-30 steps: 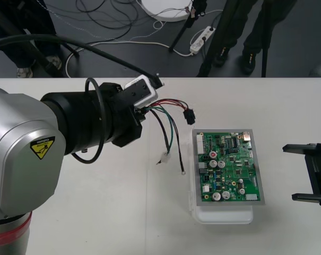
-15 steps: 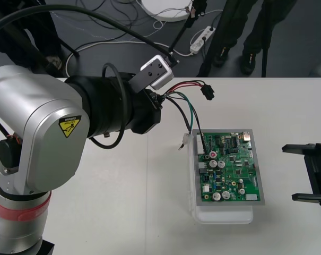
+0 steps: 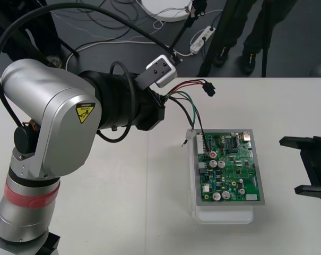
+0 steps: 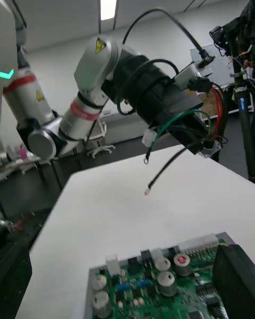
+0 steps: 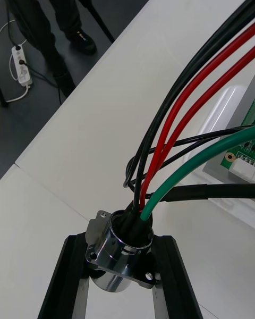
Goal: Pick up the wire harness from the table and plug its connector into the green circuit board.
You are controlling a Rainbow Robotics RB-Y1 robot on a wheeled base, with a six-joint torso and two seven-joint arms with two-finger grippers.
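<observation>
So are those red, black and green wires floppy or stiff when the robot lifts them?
Probably floppy but slightly springy: the thin red, black and green wires arc out from the left end effector and droop towards the green circuit board. The round metal socket looks rigid, so it likely grips firmly. The small black plug hangs unsupported and may wobble.
</observation>
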